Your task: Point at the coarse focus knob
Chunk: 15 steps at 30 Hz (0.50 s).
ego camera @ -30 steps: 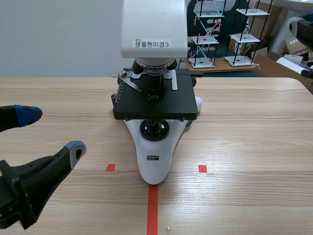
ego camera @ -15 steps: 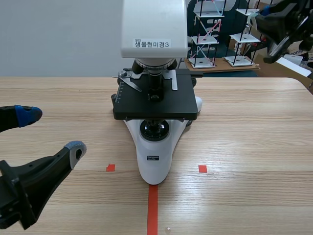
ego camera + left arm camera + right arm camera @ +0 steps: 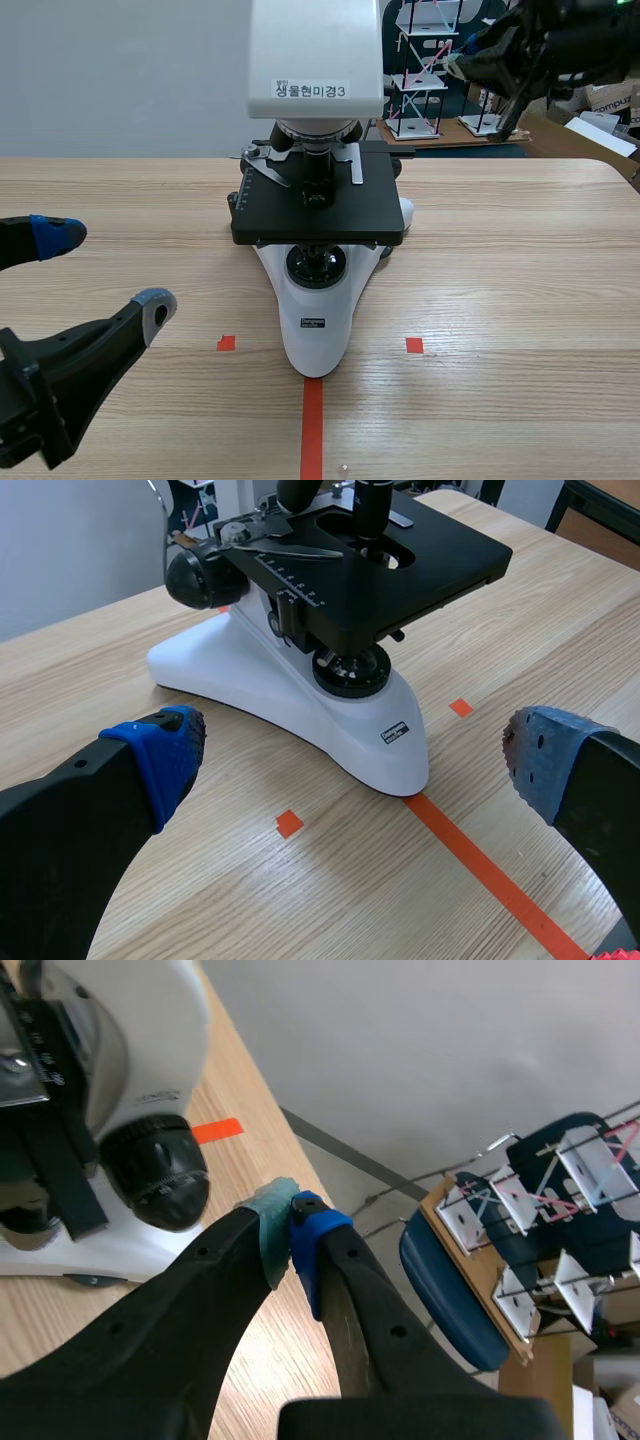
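Note:
A white microscope (image 3: 318, 300) with a black stage (image 3: 320, 205) stands mid-table. Its black ribbed focus knob (image 3: 155, 1170) shows in the right wrist view on the side of the white body, and its twin (image 3: 195, 575) shows in the left wrist view. My right gripper (image 3: 291, 1230) is shut on nothing, pads pressed together, a short way from the knob without touching it. In the scene view the right gripper (image 3: 468, 58) hangs high beside the microscope head. My left gripper (image 3: 105, 270) rests open low on the left, with the microscope base (image 3: 390, 750) ahead of its fingers.
Orange-red tape marks (image 3: 312, 425) lie on the wooden table (image 3: 520, 300) in front of the microscope. Behind the table stand wire racks with white trays (image 3: 425, 70) and a blue chair (image 3: 450, 1280). Boxes (image 3: 605, 100) sit at the far right.
The right arm came into view at the upper right and swung left toward the microscope head. The left arm and the microscope stayed still.

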Motion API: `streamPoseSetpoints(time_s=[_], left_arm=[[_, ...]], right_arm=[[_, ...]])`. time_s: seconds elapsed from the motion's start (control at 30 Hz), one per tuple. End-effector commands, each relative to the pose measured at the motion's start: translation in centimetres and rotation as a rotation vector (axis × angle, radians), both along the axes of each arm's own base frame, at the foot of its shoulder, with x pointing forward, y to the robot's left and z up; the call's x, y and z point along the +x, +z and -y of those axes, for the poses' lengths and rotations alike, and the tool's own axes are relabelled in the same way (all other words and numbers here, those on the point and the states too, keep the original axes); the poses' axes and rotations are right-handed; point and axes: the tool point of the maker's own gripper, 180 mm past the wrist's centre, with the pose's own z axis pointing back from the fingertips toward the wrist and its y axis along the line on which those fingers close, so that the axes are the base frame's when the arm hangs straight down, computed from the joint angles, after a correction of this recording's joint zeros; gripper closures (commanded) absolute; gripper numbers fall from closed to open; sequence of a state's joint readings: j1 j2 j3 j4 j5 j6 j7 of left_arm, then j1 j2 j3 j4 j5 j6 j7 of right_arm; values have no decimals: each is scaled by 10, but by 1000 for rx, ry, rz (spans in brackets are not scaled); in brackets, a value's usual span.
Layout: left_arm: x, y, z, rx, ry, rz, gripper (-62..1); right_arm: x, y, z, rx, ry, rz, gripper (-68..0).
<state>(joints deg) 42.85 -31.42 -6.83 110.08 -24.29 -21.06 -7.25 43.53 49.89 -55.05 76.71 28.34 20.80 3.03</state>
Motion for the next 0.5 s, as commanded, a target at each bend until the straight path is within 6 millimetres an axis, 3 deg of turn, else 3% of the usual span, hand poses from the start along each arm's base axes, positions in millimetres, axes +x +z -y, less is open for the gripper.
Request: streamPoseSetpoints(time_s=[0.0, 0.47], left_arm=[[2, 7, 1, -19, 5, 23, -623], [2, 7, 1, -19, 5, 23, -623]], right_arm=[[3, 12, -3, 17, 6, 28, -9], [3, 9, -12, 18, 15, 18, -9]])
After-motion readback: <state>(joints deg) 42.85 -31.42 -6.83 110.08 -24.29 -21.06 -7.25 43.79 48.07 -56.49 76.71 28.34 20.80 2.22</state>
